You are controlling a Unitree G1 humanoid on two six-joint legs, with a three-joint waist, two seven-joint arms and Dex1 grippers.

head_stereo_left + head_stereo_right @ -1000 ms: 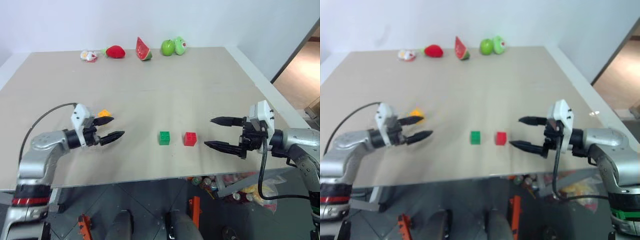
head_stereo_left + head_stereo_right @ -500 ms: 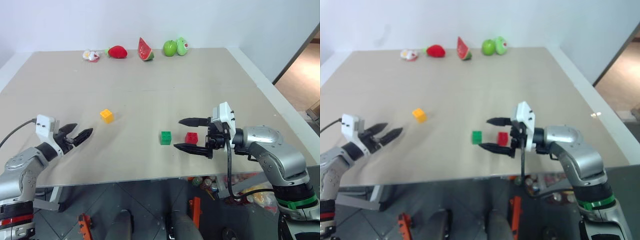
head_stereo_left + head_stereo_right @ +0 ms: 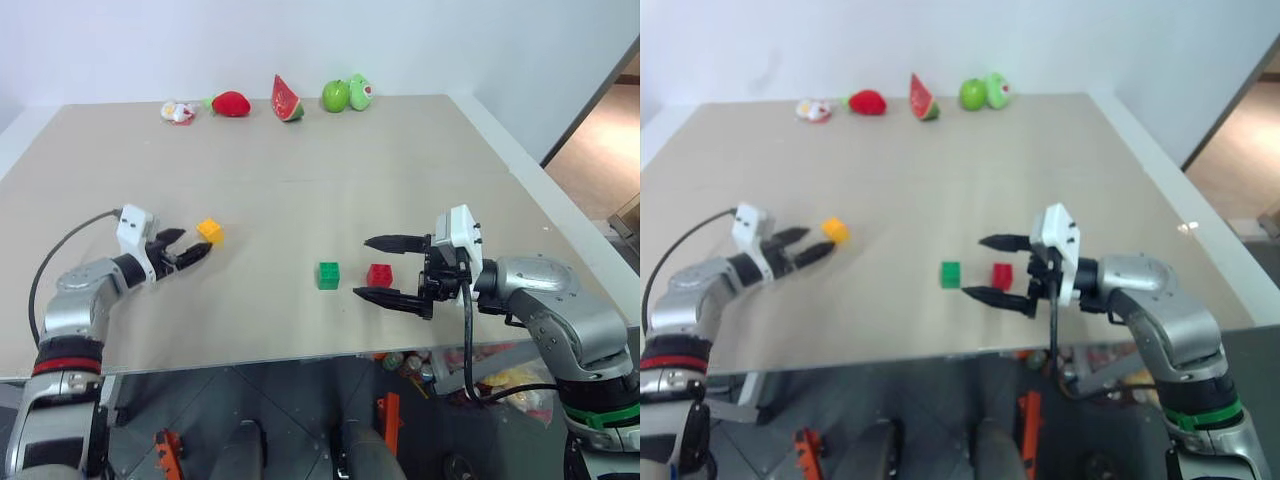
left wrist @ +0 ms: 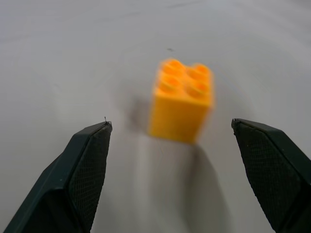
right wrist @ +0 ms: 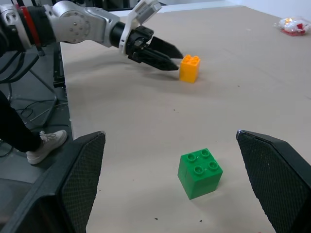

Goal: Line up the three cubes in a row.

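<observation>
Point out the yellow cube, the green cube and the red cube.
yellow cube (image 4: 181, 99), left wrist view, front face.
green cube (image 5: 199, 172), right wrist view, studded top.
red cube (image 3: 380, 276), left eye view, centre.

Both eye views look forward and down from the head over the whole table (image 3: 300, 130) — near-identical, slightly offset sideways. The left wrist view sits very close to the yellow cube (image 4: 182, 99), looking along its fingers. The right wrist view faces across the table — sharing that yellow cube (image 5: 189, 68) and the green cube (image 5: 199, 173).
</observation>
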